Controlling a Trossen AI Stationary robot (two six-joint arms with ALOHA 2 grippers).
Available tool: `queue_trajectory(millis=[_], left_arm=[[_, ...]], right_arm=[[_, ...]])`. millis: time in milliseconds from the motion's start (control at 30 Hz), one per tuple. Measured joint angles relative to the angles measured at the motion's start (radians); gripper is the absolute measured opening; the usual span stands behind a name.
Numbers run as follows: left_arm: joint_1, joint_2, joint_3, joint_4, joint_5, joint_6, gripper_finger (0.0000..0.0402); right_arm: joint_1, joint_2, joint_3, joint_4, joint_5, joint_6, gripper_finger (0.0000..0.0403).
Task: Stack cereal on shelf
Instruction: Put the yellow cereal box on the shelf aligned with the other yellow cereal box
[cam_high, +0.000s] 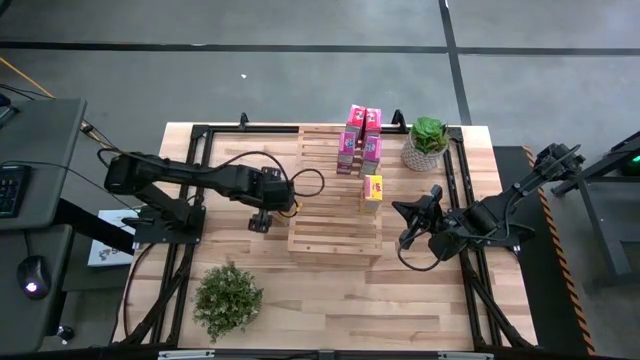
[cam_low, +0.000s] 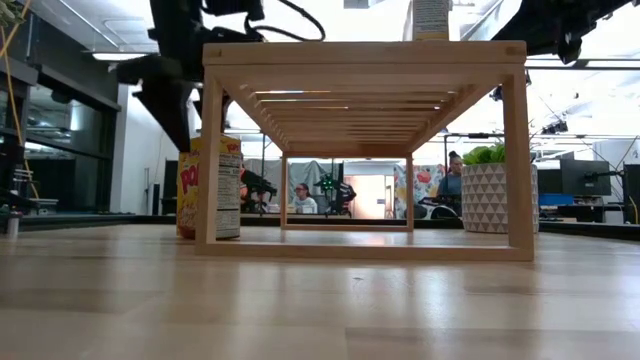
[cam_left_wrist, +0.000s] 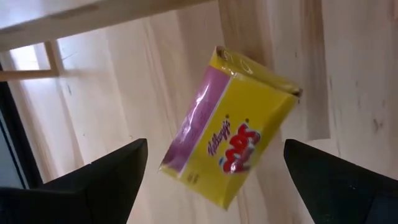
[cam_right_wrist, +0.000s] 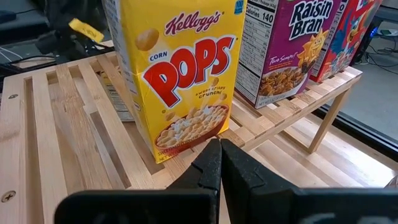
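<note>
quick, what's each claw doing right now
left claw: open, holding nothing, over a yellow box on the table.
right claw: closed, empty, at the shelf by the Pops box.

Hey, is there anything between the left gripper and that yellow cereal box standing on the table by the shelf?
Nothing visible. The left gripper hangs open directly over the yellow box, which shows between its fingers with bare table around it. The shelf stands just beside the box, off to one side of the gripper's line down.
</note>
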Motion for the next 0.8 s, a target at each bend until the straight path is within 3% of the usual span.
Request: queue_trajectory(millis=[533, 800], left_arm=[[0.001, 0.088, 0.001, 0.036, -0.01, 0.033, 0.0362], [0.001, 0.086, 0.001, 0.031, -0.01, 0.035, 0.0299]], right_arm=[[0.0, 0.0, 0.0, 0.0, 0.0, 0.001, 0.0], [0.0, 0.0, 0.0, -0.004, -0.001, 0.003, 0.0]])
